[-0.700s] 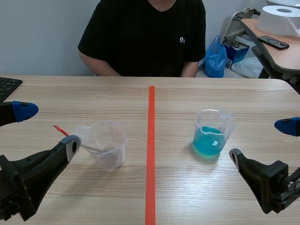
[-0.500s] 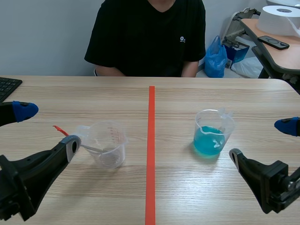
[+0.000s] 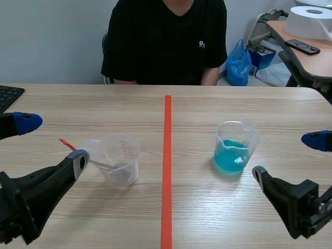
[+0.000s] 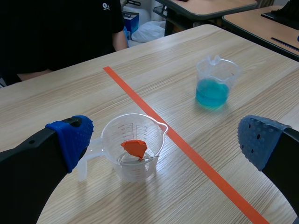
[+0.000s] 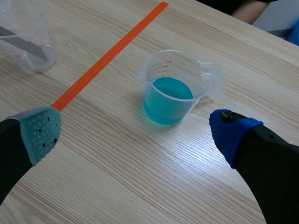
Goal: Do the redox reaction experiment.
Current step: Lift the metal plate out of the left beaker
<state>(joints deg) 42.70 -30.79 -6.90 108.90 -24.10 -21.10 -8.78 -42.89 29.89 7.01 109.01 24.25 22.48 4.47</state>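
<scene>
A clear measuring cup stands left of the red tape line, with a thin metal tool with an orange-red handle leaning inside it. A second clear cup holding blue liquid stands right of the line. My left gripper is open, high and near the left cup, nothing between its fingers. My right gripper is open, just short of the blue-liquid cup, holding nothing.
A person in a black shirt sits across the table. A keyboard corner lies at the far left. The red tape line runs down the table's middle. Beyond the table at the right are a side desk with a paper roll and a blue bag.
The person's arms have drawn back from the table's far edge. The right gripper has shifted very slightly left. Cups and left arm are unchanged.
</scene>
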